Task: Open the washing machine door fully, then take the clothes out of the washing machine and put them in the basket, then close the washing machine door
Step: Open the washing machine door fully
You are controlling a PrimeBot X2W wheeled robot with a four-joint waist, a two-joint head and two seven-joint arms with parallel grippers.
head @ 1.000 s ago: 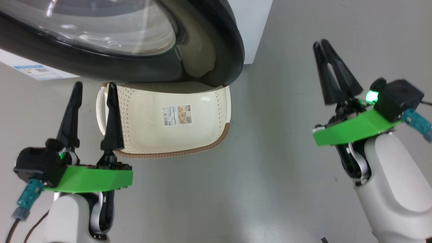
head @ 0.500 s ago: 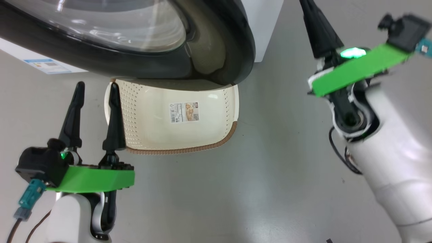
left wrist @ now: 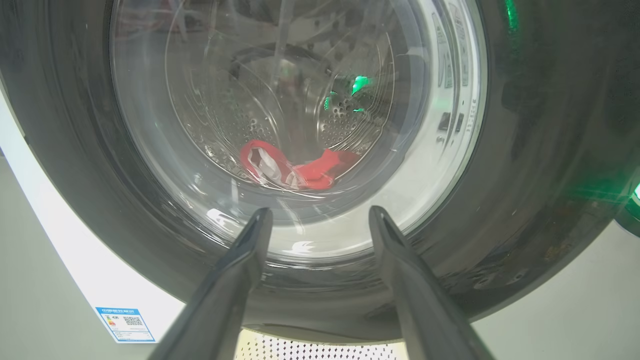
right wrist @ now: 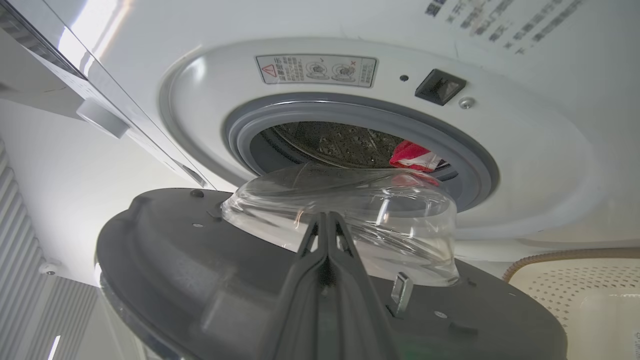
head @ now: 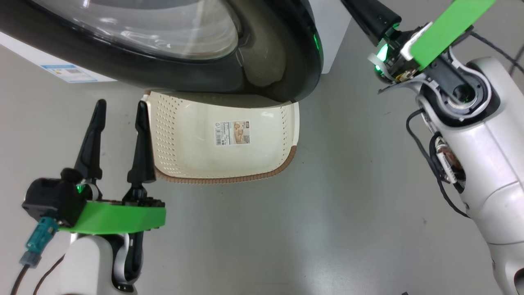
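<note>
Now, door bowl [right wrist: 400, 220] toward drum [right wrist: 340, 145]

Washing machine door [head: 303, 49]: glossy black rim, clear glass. Washing machine [right wrist: 540, 165]: white, with grey rubber ring [right wrist: 239, 139] and perforated steel drum [right wrist: 325, 145]. Clothes [left wrist: 320, 172]: red with white. Basket [head: 270, 155]: cream, dotted perforations, brown woven-look rim.

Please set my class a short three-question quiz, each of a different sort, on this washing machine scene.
1. True or false: the cream basket is empty.
2. The left gripper has its jaws: A open; B shut and empty; C shut on fabric.
3. Fill in: the red clothes lie in the washing machine's ______.

Key: 1 true; 2 A; 3 drum.
</note>
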